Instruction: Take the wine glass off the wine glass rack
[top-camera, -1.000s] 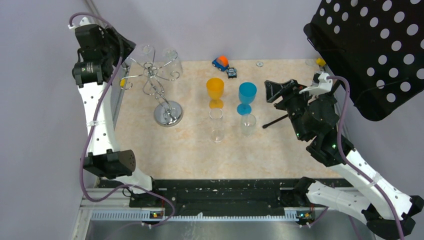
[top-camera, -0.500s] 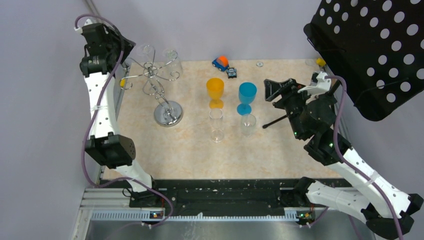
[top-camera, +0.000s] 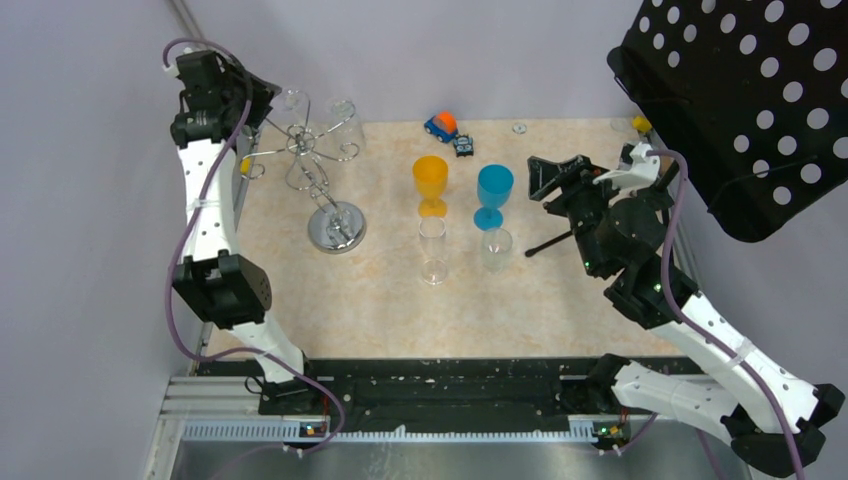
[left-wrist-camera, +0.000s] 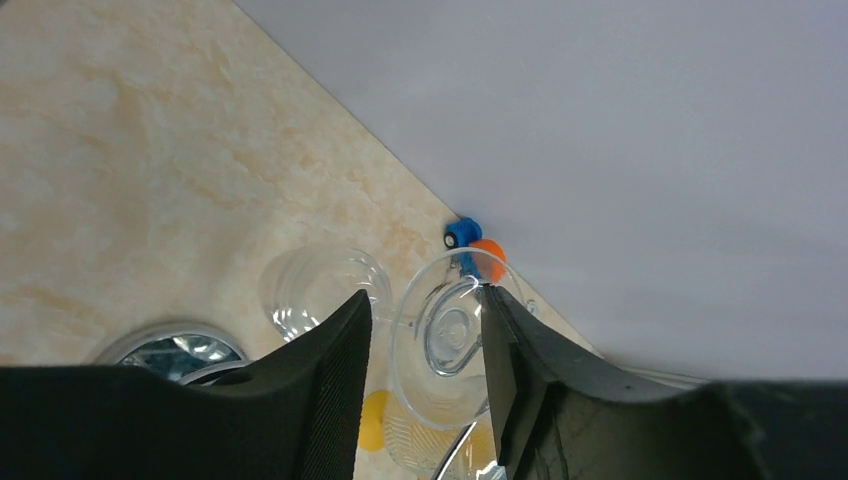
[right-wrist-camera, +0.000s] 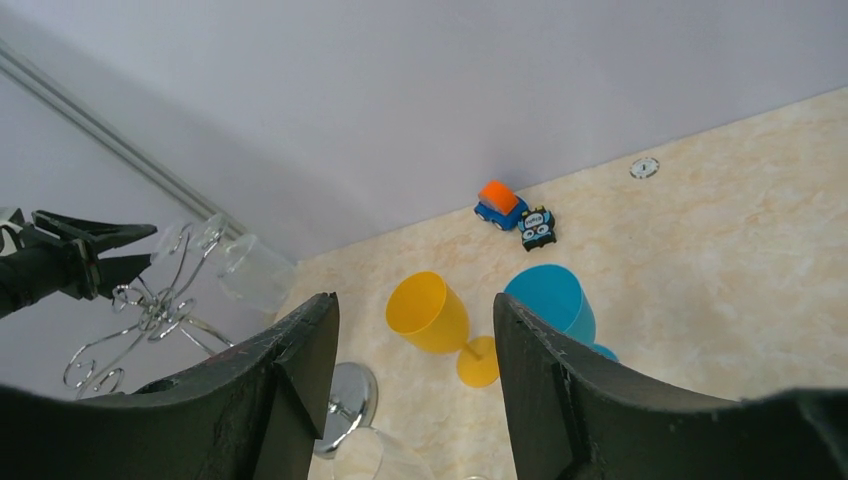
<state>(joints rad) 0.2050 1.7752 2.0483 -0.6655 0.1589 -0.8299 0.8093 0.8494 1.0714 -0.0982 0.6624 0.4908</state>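
Left gripper (left-wrist-camera: 425, 305): up at the far left corner, at the top of the wine glass rack (top-camera: 337, 228). Jaws part spread, one each side of the wine glass (left-wrist-camera: 450, 340). The round glass sits between the fingers. The right finger overlaps its edge and there's a thin gap at the left finger, so I can't tell if it's actually pinched.

The wine glass hangs off a hook arm on the rack's far left side. A second clear glass (top-camera: 342, 118) hangs just to its right on the same rack. The rack base stands on the table (top-camera: 380, 300), left of centre.

Right gripper (right-wrist-camera: 412, 305): jaws spread, nothing between them, above the table's right side, near the blue cup (top-camera: 493, 190).

Mid-table: an orange cup (top-camera: 431, 180) is left of the blue one, and two clear glasses (top-camera: 432, 250) stand upright just nearer. A toy car (top-camera: 441, 125) is at the far edge.
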